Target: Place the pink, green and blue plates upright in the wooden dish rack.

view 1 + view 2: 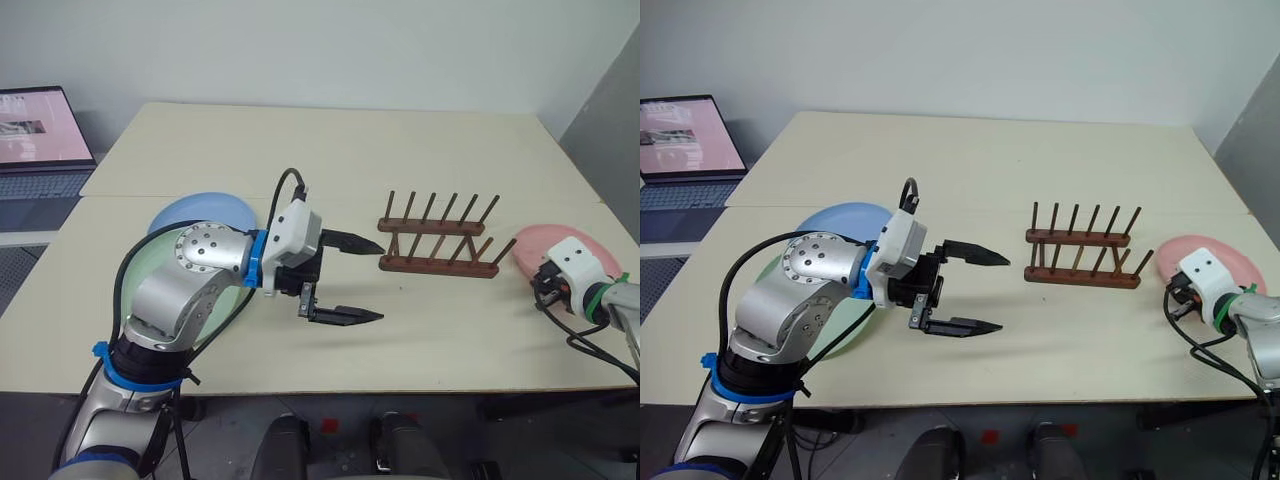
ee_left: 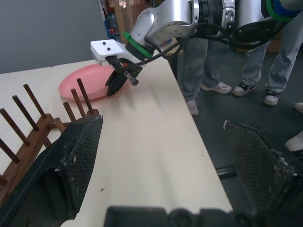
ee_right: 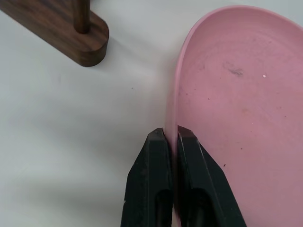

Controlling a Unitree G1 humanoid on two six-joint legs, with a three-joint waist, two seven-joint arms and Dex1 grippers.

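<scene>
black fingers of our right gripper (image 3: 171, 142) pinch the pink plate (image 3: 236, 94) rim, beside the wooden dish rack (image 1: 437, 240). our left gripper (image 1: 355, 280) gapes, empty. green plate (image 1: 845, 320) and blue plate (image 1: 200, 212) wait; rack unfilled, all three remain.

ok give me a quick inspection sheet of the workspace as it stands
surface: cream table, two tops butted together.
job's things: wooden dish rack holds no plates; pink plate beside it; blue plate and green plate partly behind the left arm.
clutter: nothing seen.
grippers: left gripper open, holding nothing; right gripper has its fingers shut on the pink plate's rim.
cables: black cables loop along both arms.
surroundings: open laptop on a side desk; people's legs past the table edge.
</scene>
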